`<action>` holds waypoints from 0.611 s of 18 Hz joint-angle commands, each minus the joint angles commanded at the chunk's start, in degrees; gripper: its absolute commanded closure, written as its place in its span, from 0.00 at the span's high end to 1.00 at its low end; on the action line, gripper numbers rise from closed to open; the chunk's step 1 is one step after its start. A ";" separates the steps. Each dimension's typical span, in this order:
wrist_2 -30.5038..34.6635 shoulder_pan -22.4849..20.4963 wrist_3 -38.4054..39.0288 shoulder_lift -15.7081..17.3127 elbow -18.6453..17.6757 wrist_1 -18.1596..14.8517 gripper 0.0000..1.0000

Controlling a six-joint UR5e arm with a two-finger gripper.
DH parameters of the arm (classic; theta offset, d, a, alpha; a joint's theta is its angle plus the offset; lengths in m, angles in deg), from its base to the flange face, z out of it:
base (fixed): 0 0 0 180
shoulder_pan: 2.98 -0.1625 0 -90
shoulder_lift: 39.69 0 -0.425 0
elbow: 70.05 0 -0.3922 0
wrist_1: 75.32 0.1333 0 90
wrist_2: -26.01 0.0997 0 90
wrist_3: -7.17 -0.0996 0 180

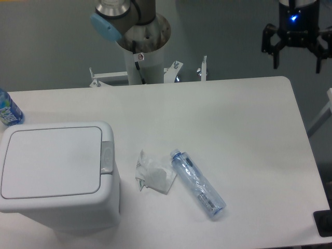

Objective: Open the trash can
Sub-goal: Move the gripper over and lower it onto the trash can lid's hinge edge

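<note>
1. White table (244, 129): fills most of the view, spreading below and to the lower left of the claw; rounded far-right corner almost directly beneath the claw.
2. White plastic trash can (57, 176): far to the lower left of the claw, at the opposite near-left part of the table, well apart from it. Boxy with rounded corners. Flat rectangular lid (51, 161) lying shut and level. Grey push-button tab (107, 157) on the lid edge facing the claw's side, untouched.
3. Arm base column (142, 49): left of the claw at about the same height in view, behind the table's far edge; pale blue joint cap (105, 27) on its upper left.
4. Gripper (296, 65): top right corner of view, raised above and behind the table's far-right corner. Black body, blue light lit at top. Two dark fingers (275, 52) pointing down, spread wide apart, nothing between them.
5. Clear plastic water bottle (197, 182): lying on its side, down and left of the claw, between claw and trash can; cap end pointing toward the far left.
6. Crumpled white tissue (153, 174): just beside the bottle's cap end, on the side away from the claw, near the trash can without touching it.
7. Blue-labelled bottle (8, 110): farthest from the claw, cut off by the left edge of view, beyond the trash can.
</note>
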 joint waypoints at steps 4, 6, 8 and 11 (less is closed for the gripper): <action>-0.17 5.63 13.11 -1.33 1.15 2.28 1.00; -0.26 8.88 19.95 -1.50 1.23 2.29 1.00; -1.57 11.95 29.52 -1.59 0.97 2.37 1.00; -9.11 14.08 39.83 -1.59 0.62 2.37 1.00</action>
